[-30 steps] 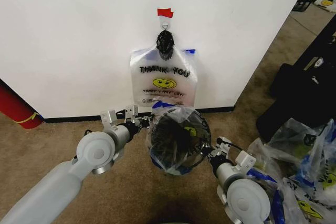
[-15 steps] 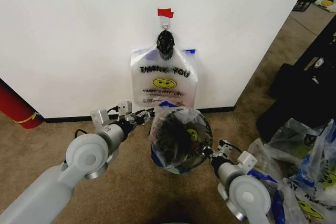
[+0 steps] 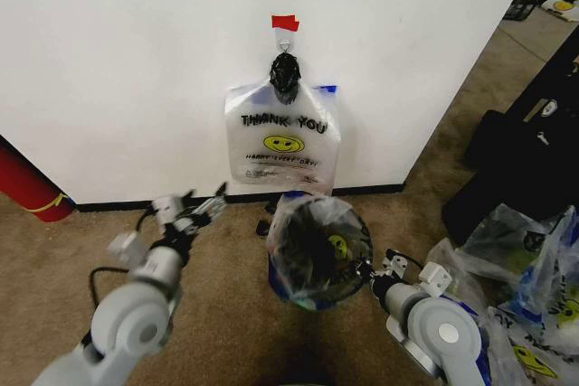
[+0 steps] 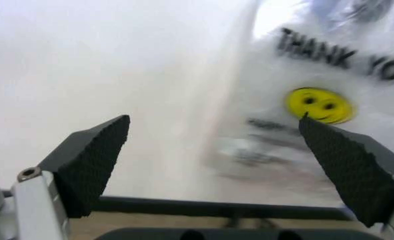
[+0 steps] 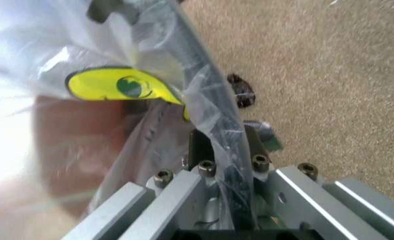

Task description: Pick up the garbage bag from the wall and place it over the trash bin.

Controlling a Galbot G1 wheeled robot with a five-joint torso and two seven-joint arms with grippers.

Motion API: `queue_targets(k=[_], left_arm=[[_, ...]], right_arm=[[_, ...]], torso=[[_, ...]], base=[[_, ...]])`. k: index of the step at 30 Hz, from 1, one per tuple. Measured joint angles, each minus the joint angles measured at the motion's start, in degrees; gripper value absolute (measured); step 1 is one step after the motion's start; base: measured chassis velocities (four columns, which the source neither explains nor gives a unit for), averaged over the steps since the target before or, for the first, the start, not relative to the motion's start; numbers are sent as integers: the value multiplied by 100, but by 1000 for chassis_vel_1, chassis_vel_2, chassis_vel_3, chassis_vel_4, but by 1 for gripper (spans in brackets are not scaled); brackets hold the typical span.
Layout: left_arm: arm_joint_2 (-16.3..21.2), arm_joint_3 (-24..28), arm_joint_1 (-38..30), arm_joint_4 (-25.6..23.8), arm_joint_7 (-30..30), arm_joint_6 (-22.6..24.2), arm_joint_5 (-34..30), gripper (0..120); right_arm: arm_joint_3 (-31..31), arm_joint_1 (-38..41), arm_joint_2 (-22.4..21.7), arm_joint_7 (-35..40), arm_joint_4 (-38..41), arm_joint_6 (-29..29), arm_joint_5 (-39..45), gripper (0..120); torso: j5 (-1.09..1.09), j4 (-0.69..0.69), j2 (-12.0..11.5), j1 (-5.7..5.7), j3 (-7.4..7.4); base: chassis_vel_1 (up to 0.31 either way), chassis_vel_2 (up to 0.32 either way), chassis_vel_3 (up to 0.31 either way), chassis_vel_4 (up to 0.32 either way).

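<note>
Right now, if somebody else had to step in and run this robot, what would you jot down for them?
Left gripper: open, holding nothing, off to the left of the bin and pointed at the wall.
Right gripper: shut on the garbage bag, pinching its edge at the right side of the trash bin.
Done: the bag is off the wall and draped over the bin, standing on the carpet near the baseboard.
Left: the bag looks loosely set; check that it sits evenly around the rim, then let go on the right.
Note: another "THANK YOU" bag hangs from the wall hook.
</note>
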Motion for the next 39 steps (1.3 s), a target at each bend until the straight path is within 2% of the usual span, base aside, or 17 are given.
queue_targets(k=[2, 5, 13, 20, 23, 28, 29, 31, 37, 39], left_arm=[[-154, -271, 380, 20, 43, -237, 288, 100], [-392, -650, 902, -71, 33, -355, 341, 100], [-559, -1104, 1325, -227, 5, -600, 454, 100], [-677, -1133, 1478, -227, 28, -726, 556, 100], [-730, -1086, 1469, -226, 27, -726, 549, 100], [-720, -910, 1405, -147, 26, -732, 590, 100], [-722, -892, 1382, -150, 22, -724, 575, 100], [-728, -882, 1367, -163, 20, -712, 553, 100], [-756, -802, 1360, -187, 12, -692, 560, 100], [-759, -797, 1357, -187, 11, -691, 562, 100]], right_arm=[[-91, 108, -8, 27, -105, -89, 58, 0], [-239, 371, -11, 149, -396, -266, 190, 0], [-516, 741, -40, 202, -745, -456, 227, 0], [-591, 766, -37, 126, -860, -474, 141, 0], [-590, 748, -31, 62, -891, -474, 69, 4], [-553, 696, 66, -137, -911, -473, -79, 19], [-546, 673, 75, -175, -904, -472, -115, 25], [-532, 642, 73, -217, -882, -471, -130, 29], [-434, 516, 9, -529, -806, -470, -170, 54], [-418, 504, 4, -589, -802, -470, -174, 55]], torso=[[0, 3, 0, 0, 0], [1, 5, 0, 0, 0], [0, 3, 0, 0, 1], [0, 3, 0, 0, 1], [0, 3, 0, 0, 1], [1, 3, 0, 0, 1], [0, 3, 0, 0, 1], [0, 3, 0, 0, 1], [0, 3, 0, 0, 1], [1, 3, 0, 0, 1]], base=[[0, 0, 0, 0], [0, 0, 0, 0], [0, 0, 0, 0], [0, 0, 0, 0], [0, 0, 0, 0], [0, 0, 0, 0], [0, 0, 0, 0], [0, 0, 0, 0], [0, 0, 0, 0], [0, 0, 0, 0]])
